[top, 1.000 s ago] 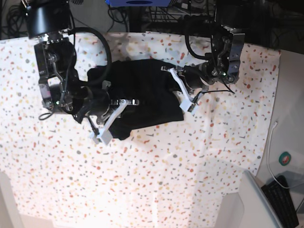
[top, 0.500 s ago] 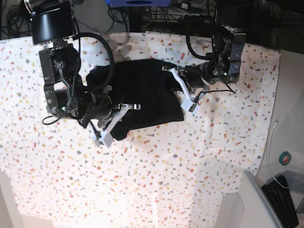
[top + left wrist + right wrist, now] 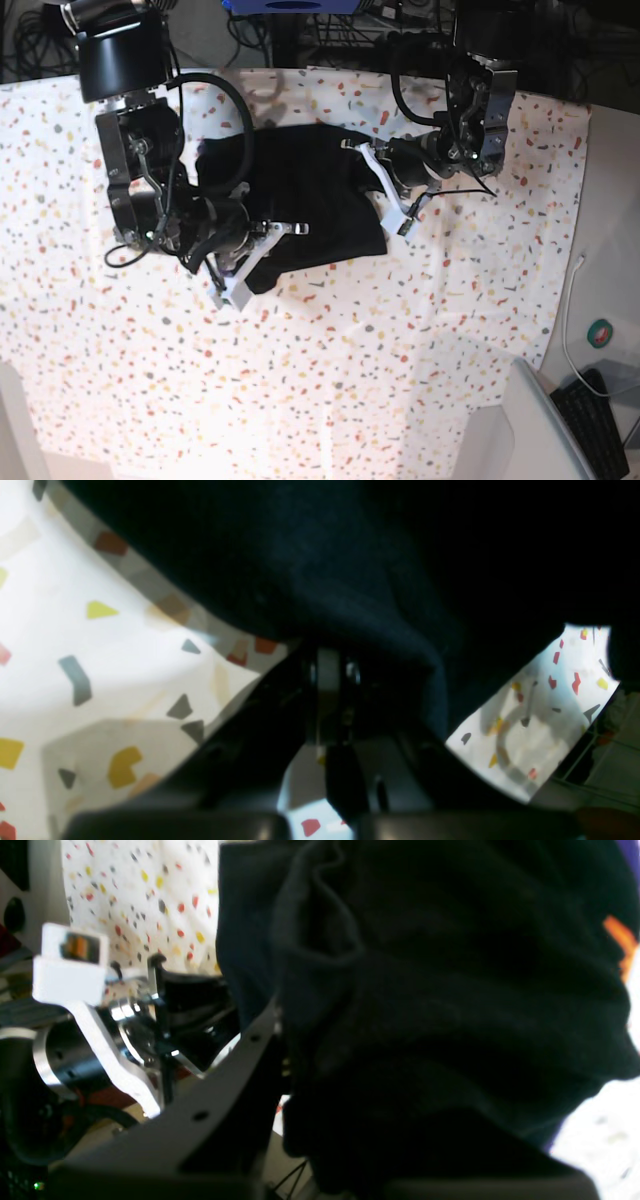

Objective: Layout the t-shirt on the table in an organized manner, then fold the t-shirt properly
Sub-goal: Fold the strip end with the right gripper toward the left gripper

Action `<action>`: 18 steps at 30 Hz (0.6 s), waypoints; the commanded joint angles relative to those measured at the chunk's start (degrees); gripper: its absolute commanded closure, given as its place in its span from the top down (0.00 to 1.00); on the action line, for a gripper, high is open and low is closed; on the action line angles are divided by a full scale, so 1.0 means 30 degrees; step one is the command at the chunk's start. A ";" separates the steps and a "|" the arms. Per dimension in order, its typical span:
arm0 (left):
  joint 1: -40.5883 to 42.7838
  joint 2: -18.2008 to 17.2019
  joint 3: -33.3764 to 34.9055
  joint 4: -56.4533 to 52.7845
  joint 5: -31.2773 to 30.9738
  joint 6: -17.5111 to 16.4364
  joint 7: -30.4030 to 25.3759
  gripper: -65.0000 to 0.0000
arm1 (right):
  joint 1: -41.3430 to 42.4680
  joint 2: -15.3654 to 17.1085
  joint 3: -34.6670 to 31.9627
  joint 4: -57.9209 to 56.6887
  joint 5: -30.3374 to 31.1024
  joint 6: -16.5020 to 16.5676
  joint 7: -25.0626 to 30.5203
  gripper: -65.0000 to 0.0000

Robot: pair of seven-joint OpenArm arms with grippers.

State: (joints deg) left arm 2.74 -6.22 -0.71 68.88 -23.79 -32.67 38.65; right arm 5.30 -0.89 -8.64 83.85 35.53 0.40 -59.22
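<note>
1. Gripping cloth on both sides, we have the left gripper (image 3: pixel 372 178) fully closed at the t-shirt's (image 3: pixel 300 190) edge on the base view's right; in its wrist view dark fabric bunches right over the fingertips, so we judge it pinched on the hem.
2. Our right gripper (image 3: pixel 232 232) sits at the opposite edge, nearly closed, and its wrist view shows black folds (image 3: pixel 425 1005) draped over the finger (image 3: pixel 240 1060), which reads as a hold on the t-shirt.
3. We judge the step in hand to be the folding: the garment lies mostly flat and partly folded between the two arms, the right gripper bringing cloth over it toward the left, with an orange scrap of print showing in the right wrist view.
4. Next, we think, the left hold should stay put while the right gripper goes a little further inward, lays its cloth down and lets go; tugging too hard may drag the table (image 3: pixel 330 380) cover along.
5. Outward, the speckled white cover runs wide and bare below the shirt, with ample room for folding.
6. Beyond the far edge are dark cables (image 3: pixel 30 40); at the lower right corner lies a keyboard (image 3: pixel 600 420).
</note>
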 commanded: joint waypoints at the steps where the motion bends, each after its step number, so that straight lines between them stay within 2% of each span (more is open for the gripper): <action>1: -0.0196 -0.0110 -0.0071 0.0292 -0.0055 -0.0086 -0.0064 0.00 | 0.0475 -0.0071 -0.0005 0.0254 0.0362 -0.0003 0.0620 0.00; 11: -0.0196 -0.0140 -0.0071 0.0292 -0.0055 -0.0086 -0.0064 0.00 | 0.0856 -0.0101 -0.0005 -0.1006 0.0362 -0.0003 0.0913 0.00; 15: -0.0108 -0.0169 -0.0100 0.0497 -0.0114 -0.0086 -0.0035 0.00 | 0.0885 -0.0481 0.0024 -0.1739 0.0362 -0.0003 0.0913 0.00; 18: 0.0478 -0.0755 -0.0774 0.1845 -0.0172 -0.0086 -0.0006 0.00 | 0.0885 -0.0569 0.0024 -0.1768 0.0362 -0.0003 0.0913 0.00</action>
State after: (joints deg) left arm 4.58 -7.57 -2.22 73.12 -23.62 -32.88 39.86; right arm 6.79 -2.37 -8.64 77.60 35.53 0.38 -56.99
